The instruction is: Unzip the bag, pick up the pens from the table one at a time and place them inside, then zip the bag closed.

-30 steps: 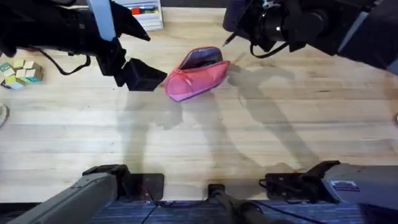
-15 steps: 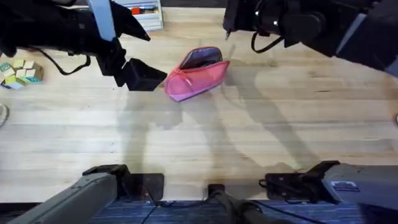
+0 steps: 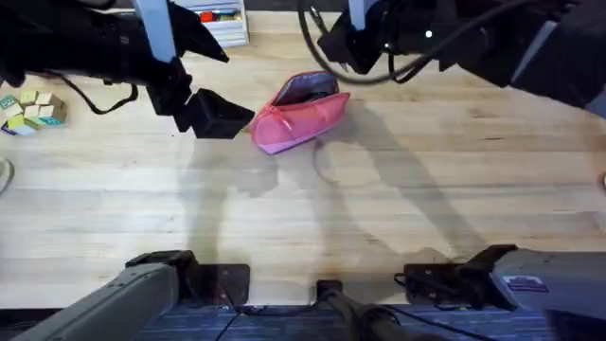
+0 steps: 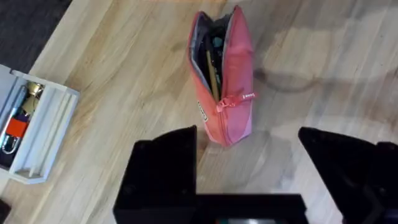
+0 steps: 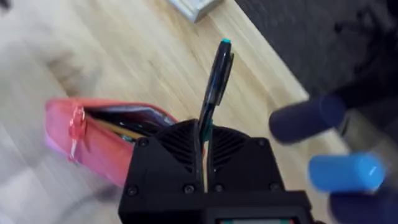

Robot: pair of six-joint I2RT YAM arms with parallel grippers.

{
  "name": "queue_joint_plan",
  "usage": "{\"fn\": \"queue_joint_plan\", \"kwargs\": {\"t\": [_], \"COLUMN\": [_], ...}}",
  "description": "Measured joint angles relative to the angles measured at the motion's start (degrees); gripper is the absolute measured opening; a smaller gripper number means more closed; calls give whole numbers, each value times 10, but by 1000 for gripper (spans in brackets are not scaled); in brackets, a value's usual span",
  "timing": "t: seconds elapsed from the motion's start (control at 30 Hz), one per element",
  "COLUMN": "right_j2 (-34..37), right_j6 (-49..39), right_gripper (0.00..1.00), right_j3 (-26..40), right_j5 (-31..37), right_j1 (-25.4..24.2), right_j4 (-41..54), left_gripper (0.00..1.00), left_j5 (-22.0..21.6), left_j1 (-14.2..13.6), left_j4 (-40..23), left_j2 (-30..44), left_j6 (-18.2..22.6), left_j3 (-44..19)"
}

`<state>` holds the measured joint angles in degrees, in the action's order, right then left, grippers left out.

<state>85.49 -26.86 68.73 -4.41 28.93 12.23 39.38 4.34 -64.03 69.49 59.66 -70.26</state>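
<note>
The pink bag (image 3: 301,114) lies unzipped on the table (image 3: 398,189), its dark lining showing. Inside the bag (image 4: 231,87) rests a yellow-tan pen (image 4: 213,74). My left gripper (image 3: 216,116) stands open just left of the bag; in its wrist view the left gripper (image 4: 249,165) has its black fingers (image 4: 165,168) spread wide with nothing between them. Above the bag's far end my right gripper (image 3: 334,47) is shut on a dark pen (image 5: 215,78) with a teal tip, which sticks up from the right gripper (image 5: 204,134) behind the bag.
A white tray (image 3: 220,21) with small items stands at the back, also seen as the white tray (image 4: 31,137). Small wooden blocks (image 3: 30,109) sit at the far left. Blurred blue shapes (image 5: 323,143) show beyond the table's far edge.
My right gripper has carried the dark pen leftward, from right of the bag to above its far end. The left gripper and the bag have stayed put.
</note>
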Motion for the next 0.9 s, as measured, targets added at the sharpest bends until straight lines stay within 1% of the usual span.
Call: {"fn": "queue_joint_plan", "kwargs": {"t": [0.1, 0.2, 0.4, 0.57, 0.77, 0.9], "right_j2": [0, 0, 7, 42, 81, 91], "right_j6": [-92, -193, -351, -424, -460, -504], "right_gripper": [31, 31, 31, 31, 31, 31], "right_j3": [0, 0, 0, 0, 0, 0], "right_j5": [-32, -60, -81, -87, -87, -74], "right_j1": [0, 0, 0, 0, 0, 0], "right_j4": [7, 40, 89, 88, 60, 33], "left_gripper": [993, 993, 993, 993, 994, 994], "left_j5": [0, 0, 0, 0, 0, 0], "left_j1": [0, 0, 0, 0, 0, 0], "left_j4": [0, 0, 0, 0, 0, 0], "left_j2": [0, 0, 0, 0, 0, 0], "left_j6": [0, 0, 0, 0, 0, 0], "left_j3": [0, 0, 0, 0, 0, 0]}}
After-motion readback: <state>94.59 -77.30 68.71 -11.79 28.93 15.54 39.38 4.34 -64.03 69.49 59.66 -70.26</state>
